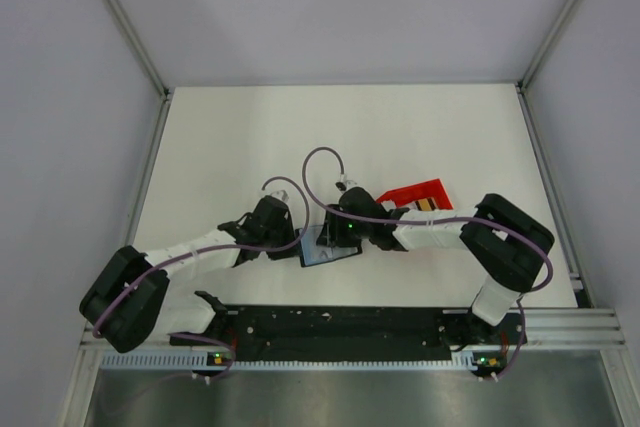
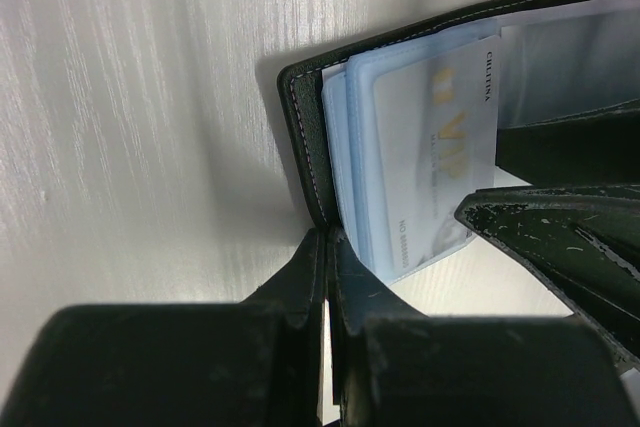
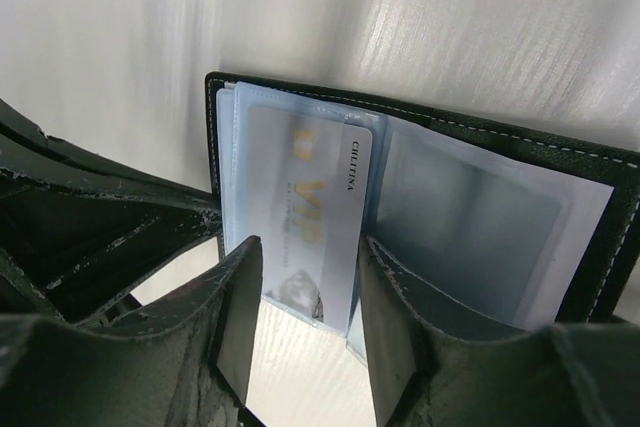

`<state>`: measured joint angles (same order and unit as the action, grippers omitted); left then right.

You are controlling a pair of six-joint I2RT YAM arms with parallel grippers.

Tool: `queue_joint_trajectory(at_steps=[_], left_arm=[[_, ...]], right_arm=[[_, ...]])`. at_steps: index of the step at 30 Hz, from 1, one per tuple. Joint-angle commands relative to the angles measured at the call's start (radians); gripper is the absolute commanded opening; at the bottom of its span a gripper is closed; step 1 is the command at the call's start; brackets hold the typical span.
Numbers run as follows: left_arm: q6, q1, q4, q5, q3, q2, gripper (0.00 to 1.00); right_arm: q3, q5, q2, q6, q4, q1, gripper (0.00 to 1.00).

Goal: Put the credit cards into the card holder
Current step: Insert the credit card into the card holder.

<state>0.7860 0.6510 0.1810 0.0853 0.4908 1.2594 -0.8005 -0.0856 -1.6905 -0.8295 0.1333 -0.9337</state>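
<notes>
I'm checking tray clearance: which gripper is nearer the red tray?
Right. The right gripper works at the card holder on the side facing the red tray, its wrist beside that tray. The left gripper pinches the holder's opposite edge, farther off.

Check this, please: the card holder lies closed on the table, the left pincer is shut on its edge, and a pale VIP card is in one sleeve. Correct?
Not closed: the right wrist view shows the card holder lying open, its clear sleeves spread. The left pincer is shut on its edge, and a pale VIP card is in one sleeve.
</notes>
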Motion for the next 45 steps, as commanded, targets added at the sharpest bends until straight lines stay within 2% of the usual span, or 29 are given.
queue_joint_trajectory(at_steps=[1, 5, 7, 9, 10, 13, 15, 18, 20, 22, 29, 31, 35, 40, 45], left_arm=[[-0.005, 0.004, -0.048, 0.013, -0.001, 0.005, 0.00], [-0.005, 0.002, -0.045, 0.010, 0.002, 0.001, 0.00], [-0.005, 0.003, -0.043, 0.010, 0.003, 0.001, 0.00], [-0.005, 0.002, -0.044, 0.014, 0.005, 0.001, 0.00], [-0.007, 0.002, -0.044, 0.014, 0.005, 0.001, 0.00], [-0.007, 0.002, -0.041, 0.010, 0.005, 0.000, 0.00], [-0.007, 0.003, -0.041, 0.011, 0.005, 0.000, 0.00], [-0.005, 0.004, -0.041, 0.013, 0.003, -0.003, 0.00], [-0.005, 0.002, -0.038, 0.010, 0.005, -0.003, 0.00], [-0.005, 0.003, -0.038, 0.010, 0.005, -0.005, 0.00], [-0.005, 0.002, -0.038, 0.013, 0.005, -0.006, 0.00], [-0.005, 0.004, -0.037, 0.014, 0.003, -0.009, 0.00], [-0.005, 0.002, -0.028, 0.007, 0.002, -0.020, 0.00], [-0.013, 0.002, 0.000, -0.010, 0.003, -0.037, 0.00], [-0.034, 0.002, 0.041, -0.015, 0.009, -0.064, 0.00]], right_arm=[[-0.034, -0.089, -0.003, -0.005, 0.095, -0.025, 0.40], [-0.031, -0.097, -0.002, -0.014, 0.097, -0.028, 0.26], [-0.032, -0.094, 0.003, -0.008, 0.088, -0.030, 0.25], [-0.031, -0.106, 0.006, -0.008, 0.095, -0.028, 0.19], [-0.031, -0.112, 0.005, -0.013, 0.098, -0.028, 0.18], [-0.046, -0.108, 0.008, -0.011, 0.062, -0.028, 0.27], [-0.042, -0.111, 0.014, 0.003, 0.071, -0.030, 0.25], [-0.058, -0.147, 0.008, 0.004, 0.063, -0.030, 0.16], [-0.055, -0.172, 0.008, -0.013, 0.084, -0.028, 0.01], [-0.060, -0.187, 0.006, -0.028, 0.095, -0.028, 0.00], [-0.063, -0.270, -0.029, -0.056, 0.150, -0.027, 0.09], [-0.069, -0.278, -0.032, -0.054, 0.137, -0.027, 0.15], [-0.074, -0.217, -0.006, -0.028, 0.071, -0.025, 0.22], [-0.072, -0.044, 0.103, 0.045, -0.052, -0.019, 0.34], [-0.068, 0.021, 0.196, 0.118, -0.121, 0.002, 0.42]])
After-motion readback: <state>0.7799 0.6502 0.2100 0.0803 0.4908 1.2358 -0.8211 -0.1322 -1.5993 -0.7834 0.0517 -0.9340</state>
